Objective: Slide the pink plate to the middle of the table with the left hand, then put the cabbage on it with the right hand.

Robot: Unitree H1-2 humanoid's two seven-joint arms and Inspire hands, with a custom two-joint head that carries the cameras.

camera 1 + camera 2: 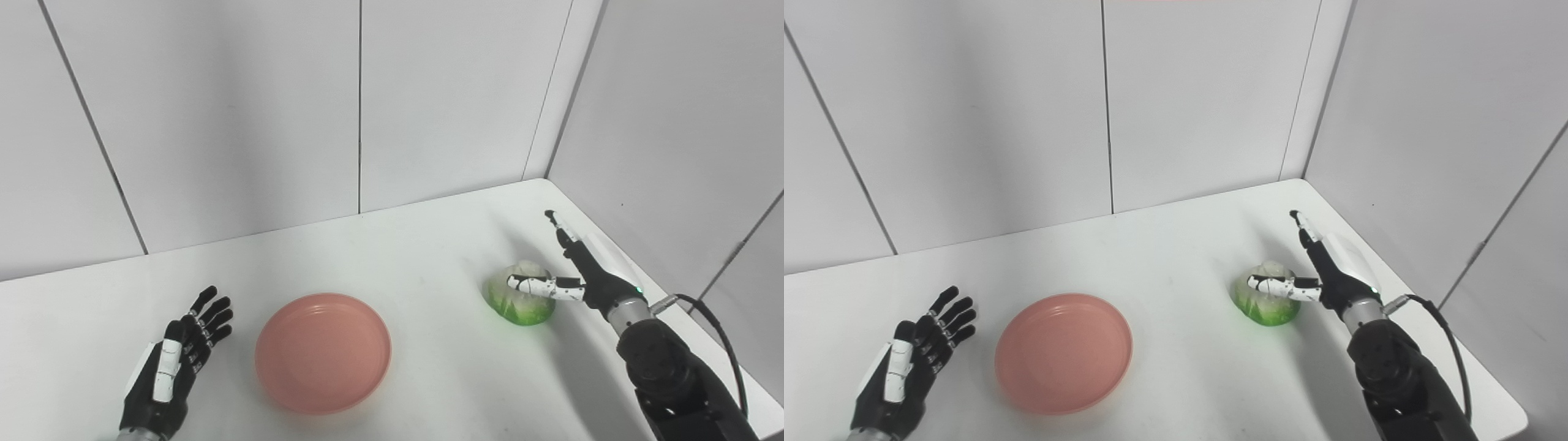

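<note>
Lying bare: pink plate [323, 351].

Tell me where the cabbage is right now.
The cabbage sits on the table's right side, right of the pink plate, with the open right hand around it.

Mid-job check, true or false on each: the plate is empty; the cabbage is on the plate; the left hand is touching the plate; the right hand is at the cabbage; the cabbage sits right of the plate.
1. The pink plate is empty. True.
2. The cabbage is on the plate. False: it lies on the table, apart from the plate.
3. The left hand touches the plate. False: it is open, beside the plate with a gap.
4. The right hand is at the cabbage. True: it is open, thumb over it.
5. The cabbage sits right of the plate. True.
</note>
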